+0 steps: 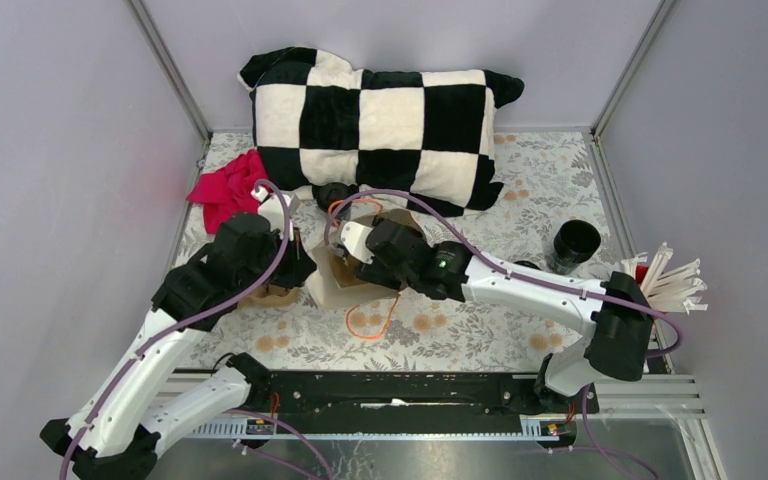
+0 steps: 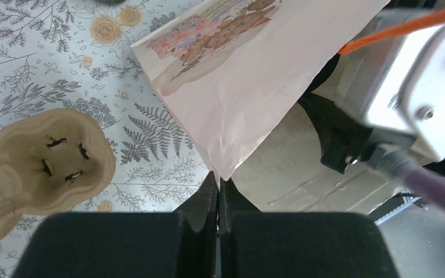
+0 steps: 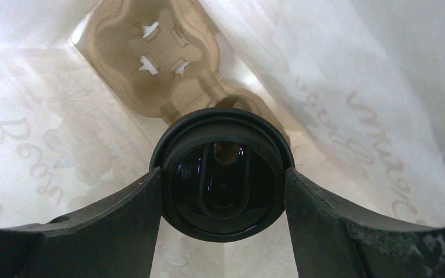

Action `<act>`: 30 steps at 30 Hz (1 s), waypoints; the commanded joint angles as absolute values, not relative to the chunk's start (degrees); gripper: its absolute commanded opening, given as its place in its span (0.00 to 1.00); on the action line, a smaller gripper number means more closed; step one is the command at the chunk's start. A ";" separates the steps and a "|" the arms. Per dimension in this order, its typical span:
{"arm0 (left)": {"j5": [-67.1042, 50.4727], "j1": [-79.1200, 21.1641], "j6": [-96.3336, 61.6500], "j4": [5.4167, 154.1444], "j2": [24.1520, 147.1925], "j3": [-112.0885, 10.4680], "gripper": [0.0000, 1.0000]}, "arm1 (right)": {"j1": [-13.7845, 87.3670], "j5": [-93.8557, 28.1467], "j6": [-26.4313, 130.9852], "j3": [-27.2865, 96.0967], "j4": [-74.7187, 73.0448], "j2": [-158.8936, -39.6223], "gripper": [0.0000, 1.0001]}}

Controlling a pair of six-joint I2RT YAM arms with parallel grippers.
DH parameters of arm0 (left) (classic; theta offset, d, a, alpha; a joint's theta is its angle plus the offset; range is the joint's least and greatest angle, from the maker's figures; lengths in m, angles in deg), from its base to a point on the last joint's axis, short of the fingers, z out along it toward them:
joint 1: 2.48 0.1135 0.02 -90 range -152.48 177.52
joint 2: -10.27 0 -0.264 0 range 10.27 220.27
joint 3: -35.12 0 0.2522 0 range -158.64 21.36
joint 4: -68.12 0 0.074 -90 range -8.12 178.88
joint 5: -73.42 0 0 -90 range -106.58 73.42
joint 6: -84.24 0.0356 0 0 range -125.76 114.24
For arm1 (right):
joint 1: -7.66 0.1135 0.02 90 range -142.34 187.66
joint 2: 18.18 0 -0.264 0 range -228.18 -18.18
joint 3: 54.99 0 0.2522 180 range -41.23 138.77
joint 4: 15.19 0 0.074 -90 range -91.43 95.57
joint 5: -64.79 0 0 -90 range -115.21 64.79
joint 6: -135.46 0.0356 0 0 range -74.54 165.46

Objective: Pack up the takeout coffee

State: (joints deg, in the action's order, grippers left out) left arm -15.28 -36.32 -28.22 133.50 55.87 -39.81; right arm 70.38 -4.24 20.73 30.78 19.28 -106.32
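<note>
Right hand (image 3: 223,186): clamped on the lidded cup (image 3: 223,168), one finger on each side of the rim, at lower centre of the right wrist view.
Cup position: inside the paper bag (image 3: 347,87), over the near pocket of the bagged carrier (image 3: 150,52). We cannot tell whether it is seated.
Left hand (image 2: 218,191): fingers pressed together, pinching a corner of the bag mouth at lower centre of its view.
Second cup (image 1: 575,243): on the counter (image 1: 460,340) at the right of the frame, well apart from the bag.
Risk, tipping: if we release before the base sits in the pocket, the cup may topple against the bag wall.
Risk, lid: the grip appears to sit at the lid rim, so an upward pull could lift the lid off.
Risk, bag: the pinch holds only a corner, and a slip would let the wall fold onto the right hand.
Risk, snag: opened fingers may drag the paper when we withdraw.
Loose carrier (image 2: 52,156): at the left of the left wrist view, beside the bag. We judge it no hazard.
</note>
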 commanded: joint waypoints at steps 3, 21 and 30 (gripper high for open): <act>-12.09 -36.49 -26.92 139.19 58.48 -46.00 0.00 | 72.36 -2.17 17.62 29.64 19.29 -104.07 0.48; -24.77 -36.49 -37.74 146.33 68.89 -55.39 0.25 | 76.33 -1.98 34.39 32.25 23.78 -107.89 0.47; -25.24 -38.75 -39.29 146.00 69.65 -52.18 0.28 | 76.72 -1.34 32.23 34.77 23.59 -108.17 0.47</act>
